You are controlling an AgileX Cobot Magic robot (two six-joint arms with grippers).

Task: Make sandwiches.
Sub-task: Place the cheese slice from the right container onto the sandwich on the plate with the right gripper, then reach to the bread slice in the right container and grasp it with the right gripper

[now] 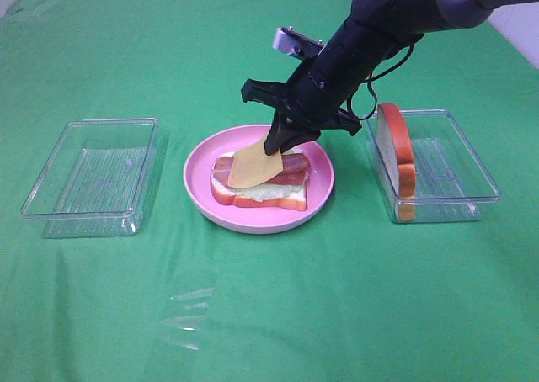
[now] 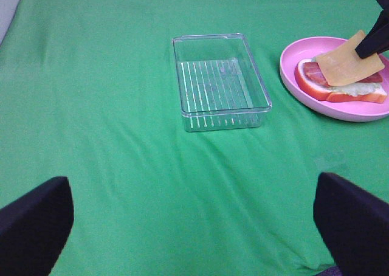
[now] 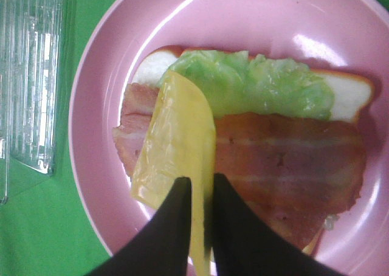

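Observation:
A bread slice [image 1: 257, 198] with lettuce [image 3: 255, 81] and bacon [image 1: 290, 170] on top lies on the pink plate [image 1: 202, 159]. My right gripper [image 1: 280, 142] is shut on a yellow cheese square [image 1: 253, 167] and holds it tilted just above the bacon, its lower edge touching the stack. The wrist view shows the fingers [image 3: 173, 227] pinching the cheese [image 3: 176, 136]. A second bread slice [image 1: 396, 151] stands on edge in the right clear tray [image 1: 472, 167]. My left gripper [image 2: 194, 227] is open and empty, high over the cloth, well to the left of the plate [image 2: 340, 109].
An empty clear tray [image 1: 93, 176] sits left of the plate; it also shows in the left wrist view [image 2: 219, 81]. A green cloth [image 1: 269, 315] covers the table. A faint clear film [image 1: 189, 315] lies on the cloth near the front.

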